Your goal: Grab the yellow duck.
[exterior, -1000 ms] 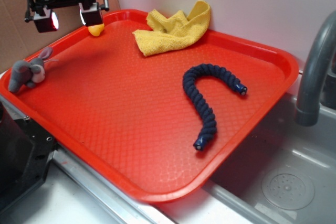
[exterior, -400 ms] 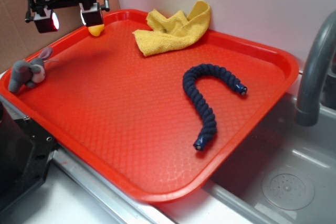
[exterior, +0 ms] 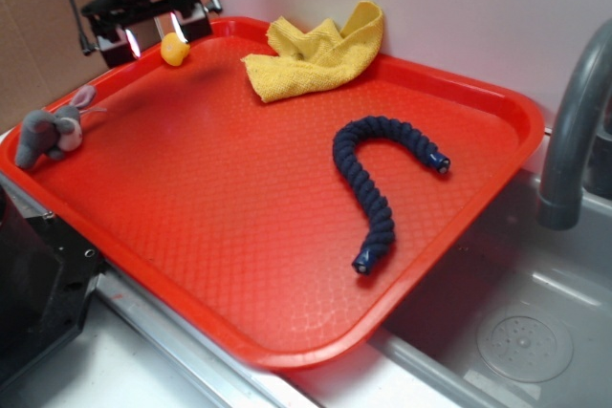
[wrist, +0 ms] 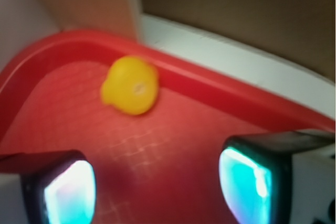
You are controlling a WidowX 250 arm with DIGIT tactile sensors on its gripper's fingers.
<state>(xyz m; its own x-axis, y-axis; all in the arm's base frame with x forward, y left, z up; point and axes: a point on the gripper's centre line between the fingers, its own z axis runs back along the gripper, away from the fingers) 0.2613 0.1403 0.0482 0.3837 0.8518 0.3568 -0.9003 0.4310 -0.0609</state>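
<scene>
A red tray (exterior: 287, 265) fills most of the scene, resting on the worktop (exterior: 124, 370) beside a steel sink (exterior: 535, 332) with a grey tap (exterior: 569, 131) at the right edge. On the far side of the tray a yellow cloth (exterior: 316, 56) lies crumpled against the rim near the wall. Towards the right of the tray a dark blue rope (exterior: 378, 183) curves in a hook shape, one capped end near the tray's front, the other pointing right. A grey plush mouse (exterior: 53, 131) sits on the left rim, well apart from everything else.

My pincer (exterior: 153, 40) hangs over the tray's far left corner, its two fingers spread apart with nothing between them; in the wrist view my pincer (wrist: 157, 184) shows both pads, the left one (wrist: 68, 192) and the right one (wrist: 247, 184), glowing pale and standing wide of each other over bare tray.

The yellow duck (exterior: 173, 49) lies in that same far left corner, tucked against the inside of the raised rim, just beside my right finger in the exterior view. From the wrist the yellow duck (wrist: 130, 85) is ahead of the fingers, not between them, slightly blurred.
</scene>
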